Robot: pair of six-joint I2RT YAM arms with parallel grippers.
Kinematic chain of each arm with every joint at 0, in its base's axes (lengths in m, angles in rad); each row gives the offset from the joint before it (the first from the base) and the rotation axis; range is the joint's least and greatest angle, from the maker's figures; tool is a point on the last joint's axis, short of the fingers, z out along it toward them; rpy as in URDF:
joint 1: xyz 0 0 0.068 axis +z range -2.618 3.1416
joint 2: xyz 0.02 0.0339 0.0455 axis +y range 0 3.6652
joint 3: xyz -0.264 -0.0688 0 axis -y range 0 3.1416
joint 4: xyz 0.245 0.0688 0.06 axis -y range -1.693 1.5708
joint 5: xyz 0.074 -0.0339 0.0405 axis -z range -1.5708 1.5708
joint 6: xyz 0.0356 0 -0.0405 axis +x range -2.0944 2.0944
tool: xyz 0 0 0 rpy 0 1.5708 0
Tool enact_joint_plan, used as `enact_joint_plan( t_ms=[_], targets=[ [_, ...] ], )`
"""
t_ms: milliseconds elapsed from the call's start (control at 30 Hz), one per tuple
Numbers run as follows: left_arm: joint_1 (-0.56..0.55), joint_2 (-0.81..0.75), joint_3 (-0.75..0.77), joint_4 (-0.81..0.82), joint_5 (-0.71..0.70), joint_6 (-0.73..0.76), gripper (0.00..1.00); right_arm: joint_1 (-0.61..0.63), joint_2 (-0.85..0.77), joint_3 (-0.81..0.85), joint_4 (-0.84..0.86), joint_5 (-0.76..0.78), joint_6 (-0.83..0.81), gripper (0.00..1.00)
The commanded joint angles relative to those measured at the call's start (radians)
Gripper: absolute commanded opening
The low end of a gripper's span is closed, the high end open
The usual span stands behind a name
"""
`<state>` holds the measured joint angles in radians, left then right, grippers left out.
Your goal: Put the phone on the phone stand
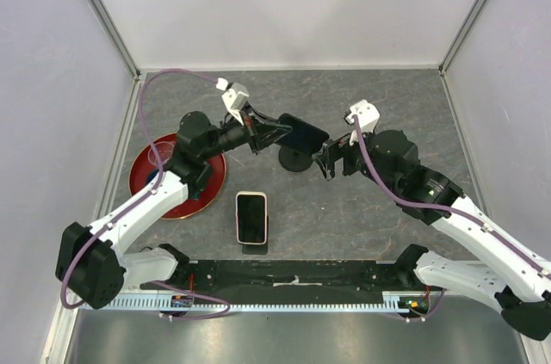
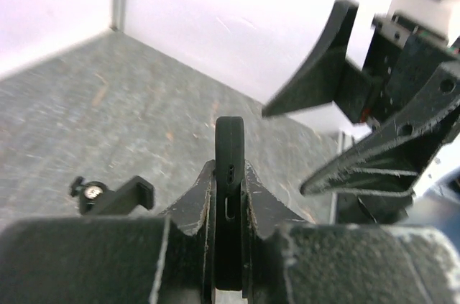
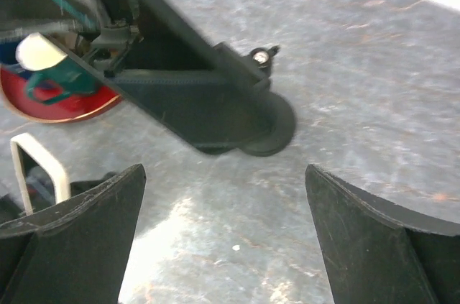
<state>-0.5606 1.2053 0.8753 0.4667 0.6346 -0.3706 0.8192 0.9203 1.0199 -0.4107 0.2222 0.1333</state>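
Observation:
My left gripper [image 1: 274,133] is shut on a black phone [image 1: 303,132] and holds it in the air, above the black phone stand [image 1: 297,160] with its round base. In the left wrist view the phone [image 2: 230,153] stands edge-on between my fingers [image 2: 194,200], and a part of the stand with a knob [image 2: 115,195] shows low on the left. My right gripper [image 1: 327,162] is open and empty just right of the stand. In the right wrist view, the gripper [image 3: 223,174] faces the phone [image 3: 194,103] and the stand base [image 3: 272,128].
A second phone in a white case [image 1: 251,218] rests on a black stand of its own in front of the stand. A red plate [image 1: 142,176] sits at the left under my left arm. White walls enclose the table on three sides.

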Motion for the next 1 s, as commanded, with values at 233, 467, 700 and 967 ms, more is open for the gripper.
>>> enact_joint_plan(
  t_ms=[233,467,700,967],
  targets=[
    [0.057,-0.027,-0.122,0.576,-0.093,-0.417,0.02,-0.276,0.003,-0.141,0.404,-0.648,0.287,0.98],
    [0.059,0.059,-0.144,0.863,-0.046,-0.58,0.02,-0.399,-0.011,-0.286,0.787,-0.768,0.52,0.97],
    [0.057,0.14,-0.11,0.952,-0.007,-0.669,0.02,-0.4,0.029,-0.3,1.015,-0.866,0.621,0.82],
    [0.057,0.206,-0.099,1.046,0.004,-0.72,0.02,-0.4,0.038,-0.316,1.122,-0.892,0.712,0.49]
  ],
)
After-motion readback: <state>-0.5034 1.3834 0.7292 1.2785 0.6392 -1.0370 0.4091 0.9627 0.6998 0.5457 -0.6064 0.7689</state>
